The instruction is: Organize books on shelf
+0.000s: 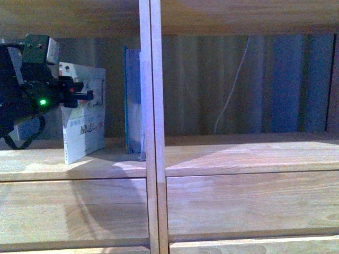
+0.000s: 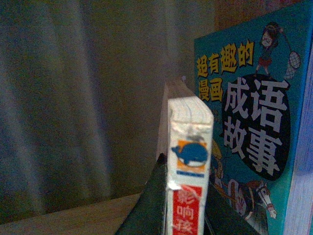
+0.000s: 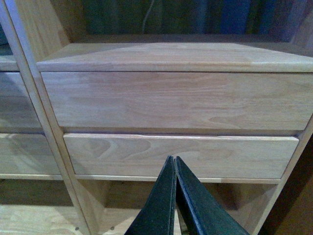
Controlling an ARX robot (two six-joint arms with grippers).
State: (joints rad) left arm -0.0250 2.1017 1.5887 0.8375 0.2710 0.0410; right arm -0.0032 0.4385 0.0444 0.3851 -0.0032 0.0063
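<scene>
The left gripper point(image 2: 188, 215) has its fingers point(image 2: 146, 210) closed on the white book point(image 2: 190, 161), one pad on each cover, holding it by the spine end with the whale logo and red label facing the wrist camera. In the front view the same gripper point(image 1: 79, 95) grips the white book point(image 1: 85, 127) high on its near edge, and the book leans, its foot on the shelf board point(image 1: 74, 159) of the left compartment. Just beyond the fingers stands the teal book point(image 2: 249, 127), upright against the divider point(image 1: 150, 127); a gap shows between the two books. The risks, as I judge them: with the hold so high and the book thin, the foot could skid on the smooth wood if the fingers let go while it still leans, and it would fall flat; pushed toward the teal book too hard, it could tip or shove that one along the divider. Straightening it before release looks the safer course. The right gripper point(image 3: 175, 205) hangs with its fingers pressed together on nothing, facing the drawer fronts point(image 3: 176, 103) below the right compartment, well away from both books. The shelf is pale, smooth wood. Behind it hangs a grey-blue curtain point(image 1: 254, 79) with a thin white cord point(image 1: 233, 90); the light is dim and bluish.
</scene>
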